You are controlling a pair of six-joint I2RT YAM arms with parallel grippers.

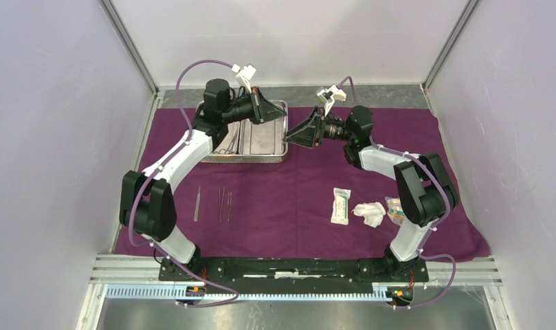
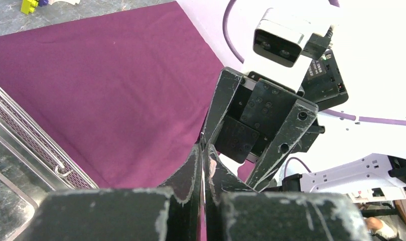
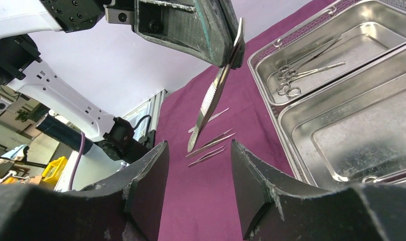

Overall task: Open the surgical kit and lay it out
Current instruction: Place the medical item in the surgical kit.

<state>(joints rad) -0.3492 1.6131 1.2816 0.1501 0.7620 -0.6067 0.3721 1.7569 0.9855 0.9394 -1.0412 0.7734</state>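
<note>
Top external view, kit items as found.

Cloth [image 1: 295, 199]: purple, spread flat over the counter [image 1: 371, 95], carrying all that follows.

Tray [image 1: 261, 141]: steel, two compartments, at the far left of the cloth. Forceps [image 3: 296, 70], ring-handled, lie in the left compartment.

Tweezers [image 3: 216, 93]: one pair, off the cloth, hanging tips-down and tilted, above the cloth just beside the tray's right edge. Left fingers [image 3: 200, 30] are clenched on the upper end; in the left wrist view the steel shows only as a thin edge between the pressed pads.

Right fingers [image 3: 145, 191]: spread wide, grasping nothing, pointed at the hanging tweezers from the right. The tweezers sit ahead of the gap, apart from both pads.

Three instruments [image 1: 221, 204]: slim, metal, laid side by side on the near left of the cloth, apart from one another.

Packet [image 1: 341, 205]: white, flat on the near right of the cloth.

Gauze [image 1: 369, 214]: white, crumpled, just right of the packet.

Clear packet [image 1: 394, 208]: just right of the gauze, partly hidden by the right arm.

Yellow-green piece [image 2: 27, 6]: on bare counter beyond a cloth corner, left wrist view.
</note>
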